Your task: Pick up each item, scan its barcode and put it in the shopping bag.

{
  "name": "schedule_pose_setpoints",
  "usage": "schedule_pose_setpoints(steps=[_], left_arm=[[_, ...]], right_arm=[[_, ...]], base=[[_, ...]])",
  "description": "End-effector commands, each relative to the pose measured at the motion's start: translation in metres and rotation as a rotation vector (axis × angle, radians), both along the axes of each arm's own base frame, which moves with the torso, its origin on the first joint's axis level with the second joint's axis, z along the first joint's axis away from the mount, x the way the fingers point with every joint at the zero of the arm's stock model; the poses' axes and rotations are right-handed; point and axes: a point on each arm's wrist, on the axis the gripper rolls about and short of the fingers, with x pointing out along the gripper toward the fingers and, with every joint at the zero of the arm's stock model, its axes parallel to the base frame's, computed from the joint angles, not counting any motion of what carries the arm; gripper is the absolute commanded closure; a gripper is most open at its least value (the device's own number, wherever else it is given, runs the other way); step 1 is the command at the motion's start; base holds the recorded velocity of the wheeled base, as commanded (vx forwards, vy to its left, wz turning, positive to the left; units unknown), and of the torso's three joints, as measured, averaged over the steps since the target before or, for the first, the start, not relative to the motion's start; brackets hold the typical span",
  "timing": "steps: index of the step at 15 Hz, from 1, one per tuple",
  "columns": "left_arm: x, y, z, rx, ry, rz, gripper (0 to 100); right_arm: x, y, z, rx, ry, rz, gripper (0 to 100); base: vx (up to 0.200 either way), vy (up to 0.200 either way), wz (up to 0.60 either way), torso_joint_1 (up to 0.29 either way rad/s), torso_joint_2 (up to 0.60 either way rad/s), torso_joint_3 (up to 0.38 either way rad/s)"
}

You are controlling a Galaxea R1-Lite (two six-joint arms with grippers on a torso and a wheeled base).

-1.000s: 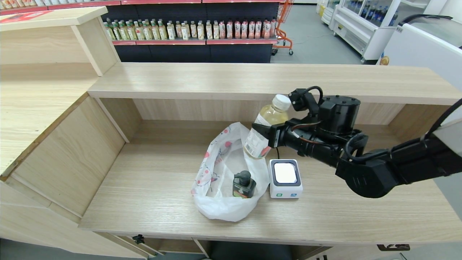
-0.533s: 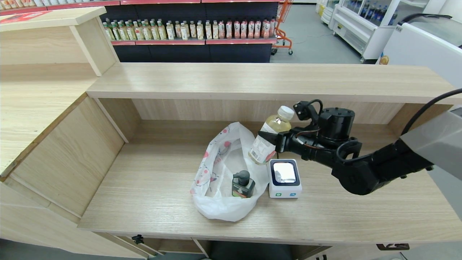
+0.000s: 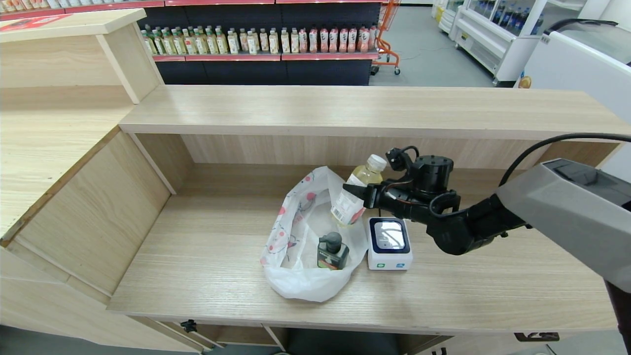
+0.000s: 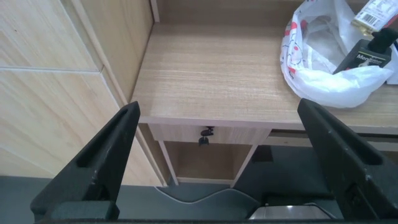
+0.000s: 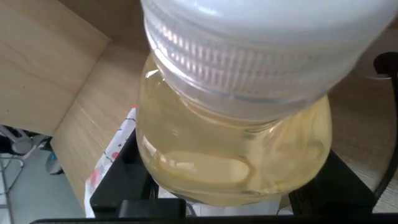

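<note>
My right gripper (image 3: 356, 194) is shut on a clear bottle (image 3: 356, 195) of pale yellow drink with a white cap, tilted, its base over the right rim of the white shopping bag (image 3: 300, 231). In the right wrist view the bottle (image 5: 233, 143) sits between the dark fingers (image 5: 118, 180). A dark pump bottle (image 3: 332, 252) stands inside the bag, seen too in the left wrist view as a dark pump bottle (image 4: 369, 53) in the bag (image 4: 326, 53). A white barcode scanner (image 3: 389, 243) sits just right of the bag. My left gripper (image 4: 227, 165) hangs open off the counter's front edge.
The lower counter (image 3: 197, 266) is walled by a wooden side panel (image 3: 93, 212) on the left and a raised shelf (image 3: 345, 111) behind. Bare counter lies left of the bag and right of the scanner.
The right arm has carried the bottle down and to the left, from above the scanner toward the bag's mouth. The bag, pump bottle and scanner have stayed put.
</note>
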Motion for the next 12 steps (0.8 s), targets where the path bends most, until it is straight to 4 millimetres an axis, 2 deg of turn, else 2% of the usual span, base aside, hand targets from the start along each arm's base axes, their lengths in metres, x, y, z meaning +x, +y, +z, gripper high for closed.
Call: schedule_pose_setpoints(steps=[1,3,7,9,12], left_arm=[[0.0,0.0,0.0,0.0,0.0,0.0,0],[0.0,0.0,0.0,0.0,0.0,0.0,0],[0.0,0.0,0.0,0.0,0.0,0.0,0],[0.0,0.0,0.0,0.0,0.0,0.001,0],[0.0,0.0,0.0,0.0,0.0,0.0,0]], right_arm=[[0.007,0.004,-0.011,0.007,0.03,0.023,100],[0.009,0.005,-0.011,0.011,0.031,0.036,100],[0.012,0.006,-0.03,-0.006,0.057,0.043,100],[0.012,0.007,-0.032,-0.008,0.061,0.057,100],[0.008,0.011,-0.049,-0.136,-0.059,0.161,100]], base=[[0.0,0.0,0.0,0.0,0.0,0.0],[0.0,0.0,0.0,0.0,0.0,0.0],[0.0,0.0,0.0,0.0,0.0,0.0],[0.0,0.0,0.0,0.0,0.0,0.0],[0.0,0.0,0.0,0.0,0.0,0.0]])
